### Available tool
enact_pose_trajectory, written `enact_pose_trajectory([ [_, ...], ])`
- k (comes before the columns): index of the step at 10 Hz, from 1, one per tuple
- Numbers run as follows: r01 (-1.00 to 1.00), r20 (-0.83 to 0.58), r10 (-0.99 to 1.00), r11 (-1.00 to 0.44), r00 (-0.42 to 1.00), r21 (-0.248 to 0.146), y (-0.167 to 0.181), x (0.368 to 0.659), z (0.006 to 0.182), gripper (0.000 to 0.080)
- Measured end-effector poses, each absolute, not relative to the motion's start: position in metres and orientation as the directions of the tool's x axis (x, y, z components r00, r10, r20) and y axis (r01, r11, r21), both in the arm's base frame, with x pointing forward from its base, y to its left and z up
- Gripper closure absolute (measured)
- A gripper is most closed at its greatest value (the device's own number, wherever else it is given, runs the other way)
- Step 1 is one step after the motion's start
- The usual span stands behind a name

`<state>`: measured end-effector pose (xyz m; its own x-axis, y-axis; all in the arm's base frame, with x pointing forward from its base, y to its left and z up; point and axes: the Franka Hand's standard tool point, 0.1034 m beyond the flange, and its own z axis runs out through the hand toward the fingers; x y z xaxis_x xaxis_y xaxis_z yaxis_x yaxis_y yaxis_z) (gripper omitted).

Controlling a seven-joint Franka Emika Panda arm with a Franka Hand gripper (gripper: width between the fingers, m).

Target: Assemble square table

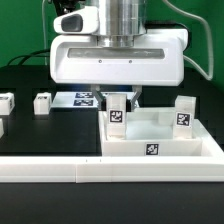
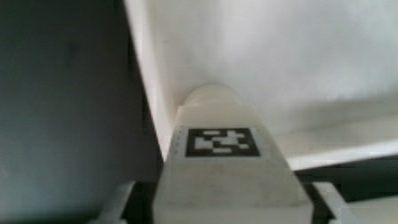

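Observation:
The square table slab (image 1: pixel 170 143) lies at the exterior view's right, rim up, with a tag on its front edge. Two white tagged legs stand upright in it, one at the near-left corner (image 1: pixel 117 114) and one at the right (image 1: pixel 184 113). My gripper (image 1: pixel 119 98) has come down over the near-left leg with a finger on each side. In the wrist view that leg (image 2: pixel 221 130) fills the space between my fingers (image 2: pixel 128 203), tag facing the camera, and the jaws look closed on it. The slab's inner face (image 2: pixel 267 50) lies behind it.
Loose legs lie on the black table at the exterior view's left (image 1: pixel 42 102) (image 1: pixel 6 100). The marker board (image 1: pixel 80 99) lies behind the gripper. The long white border rail (image 1: pixel 60 172) runs along the front.

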<state>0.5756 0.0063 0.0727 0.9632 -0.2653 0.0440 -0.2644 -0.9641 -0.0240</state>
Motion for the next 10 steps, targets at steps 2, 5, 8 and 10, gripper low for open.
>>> enact_pose_trajectory([
  [2,-0.447,0.039,-0.448,-0.894,0.893,-0.035,0.0063,0.5758,0.0719,0.0509],
  [5,-0.703,0.028,-0.705,-0.71,0.709,-0.046,0.0063,0.5759,0.0714,0.0509],
  [8,-0.86,0.017,-0.861,-0.508,0.508,-0.049,0.0058,0.5761,0.071,0.0509],
  [10,-0.911,0.004,-0.912,-0.409,0.41,-0.056,0.0064,0.5762,0.071,0.0509],
])
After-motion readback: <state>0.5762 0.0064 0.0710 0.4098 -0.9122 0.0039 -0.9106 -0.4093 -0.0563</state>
